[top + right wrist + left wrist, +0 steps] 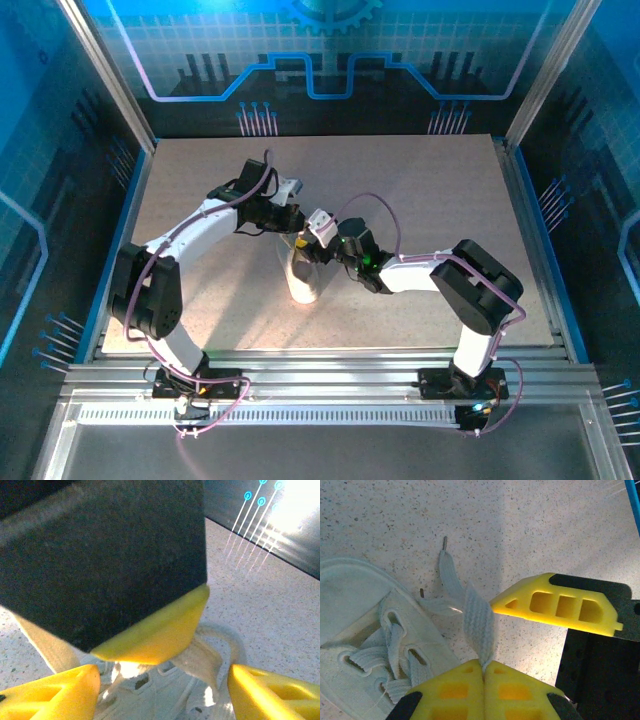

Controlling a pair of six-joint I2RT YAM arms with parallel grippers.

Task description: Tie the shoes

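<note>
**A:** What is nearest?

**B:** The slotted metal rail (330, 385) at the table's (430, 180) near edge, where both arm bases are bolted. Past it, around the table's middle, lies the white sneaker (303, 282), set lengthwise from near to far.

**A:** And the claws?

**B:** They meet over the sneaker's far end. The left gripper (483, 666) has its yellow fingers pressed together on a flat white lace (478, 617). The lace's tip lies on the speckled surface just beside the sneaker. The right gripper (164, 676) stands wide, with nothing clamped.

**A:** Does anything block the view?

**B:** In the right wrist view, the left gripper's black body and one yellow finger hang between the right gripper's fingers and cover much of the sneaker. One right finger (555, 605) points at the lace from the right. I cannot tell whether it touches.

**A:** Farther back?

**B:** Bare tabletop, then a blue patterned wall (330, 60).
</note>
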